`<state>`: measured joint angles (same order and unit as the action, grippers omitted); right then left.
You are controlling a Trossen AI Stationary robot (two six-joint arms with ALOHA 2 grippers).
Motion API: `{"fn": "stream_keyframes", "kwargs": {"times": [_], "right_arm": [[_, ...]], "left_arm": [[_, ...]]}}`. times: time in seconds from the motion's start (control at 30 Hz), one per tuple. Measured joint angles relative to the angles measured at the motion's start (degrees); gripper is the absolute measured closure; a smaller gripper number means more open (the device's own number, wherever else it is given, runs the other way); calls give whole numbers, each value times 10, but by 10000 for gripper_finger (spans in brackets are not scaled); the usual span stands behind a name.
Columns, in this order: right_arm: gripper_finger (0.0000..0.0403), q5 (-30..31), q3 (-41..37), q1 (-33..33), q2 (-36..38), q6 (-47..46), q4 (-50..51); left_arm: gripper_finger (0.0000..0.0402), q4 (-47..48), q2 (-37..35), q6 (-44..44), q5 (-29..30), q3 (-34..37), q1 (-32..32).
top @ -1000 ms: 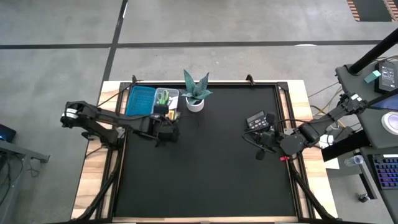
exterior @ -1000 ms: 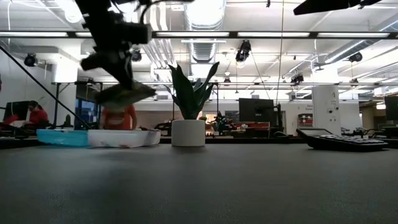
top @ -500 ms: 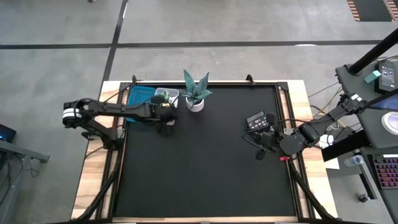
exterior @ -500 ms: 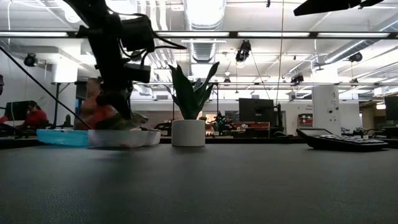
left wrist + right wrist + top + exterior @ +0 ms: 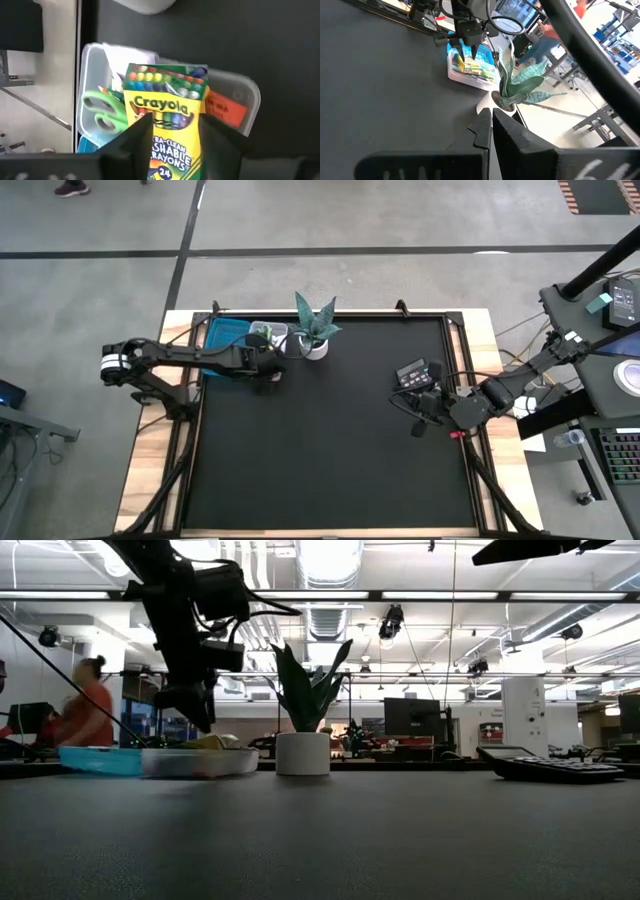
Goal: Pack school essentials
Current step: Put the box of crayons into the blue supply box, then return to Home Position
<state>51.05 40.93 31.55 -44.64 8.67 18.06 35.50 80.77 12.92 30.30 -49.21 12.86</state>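
Lying between left tool (image 5: 172, 135) fingers: crayon box (image 5: 167, 120)

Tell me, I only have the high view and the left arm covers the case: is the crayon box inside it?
Observer: Yes. The left wrist view shows the crayon box lying label up on top of what is in the clear case.
Operator: Is the gripper holding it?
Observer: No. In the low view the left gripper hangs above the case with its fingers apart, and the box's yellow edge sits below it at the rim.
Operator: What else is in there?
Observer: Green-handled scissors beside the box, and an orange-red item partly under it.
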Motion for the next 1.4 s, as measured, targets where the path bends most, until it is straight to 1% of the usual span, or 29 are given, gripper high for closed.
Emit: {"fn": "stream_keyframes", "kwargs": {"times": [0.13, 0.23, 0.3, 0.33, 0.4, 0.47, 0.6, 0.67, 0.73, 0.8, 0.87, 0.93, 1.0, 1.03, 1.07, 1.17, 1.23, 1.4], "right_arm": [[394, 0, 0, 0, 0, -6, 1], [394, 0, 0, 0, 0, -7, 1], [394, 0, 0, 0, 0, -11, 2], [394, 0, 0, 0, 0, -11, 2], [394, 0, 0, 0, 0, -11, 5], [394, 0, 0, 0, 0, -12, 7], [394, 0, 0, 0, 0, -12, 11], [394, 0, 0, 0, 0, -12, 12], [394, 0, 0, 0, 0, -11, 14], [394, -1, -4, 0, 1, -1, 12], [394, -16, -15, 0, 4, 20, -7], [394, -33, -34, -2, 11, 57, -52], [394, -67, -60, -11, 23, 102, -120], [394, -98, -73, -19, 31, 124, -158], [394, -132, -87, -30, 39, 142, -193], [394, -262, -131, -74, 64, 181, -293], [394, -325, -157, -112, 78, 183, -334], [394, -397, -211, -201, 106, 152, -354]], "left_arm": [[235, 53, -6, -1, 0, -4, -11], [227, 99, -14, -13, 0, -19, -24], [227, 100, -26, -26, 0, -23, -30], [227, 85, -35, -36, 1, -21, -31], [227, 25, -48, -65, 2, -10, -31], [227, -6, -58, -88, 6, 7, -28], [227, -67, -70, -131, 40, 40, -27], [227, -91, -76, -145, 47, 50, -30], [227, -113, -87, -140, 47, 51, -54], [227, -161, -112, -113, 44, 51, -95], [227, -240, -138, -72, 43, 52, -141], [227, -308, -169, -26, 44, 60, -184], [227, -364, -199, 9, 44, 72, -223], [227, -378, -216, 20, 43, 80, -238], [227, -384, -232, 24, 43, 87, -251], [227, -395, -280, 25, 45, 107, -277], [227, -411, -312, 33, 45, 129, -285], [227, -449, -398, 53, 46, 197, -286]]}}
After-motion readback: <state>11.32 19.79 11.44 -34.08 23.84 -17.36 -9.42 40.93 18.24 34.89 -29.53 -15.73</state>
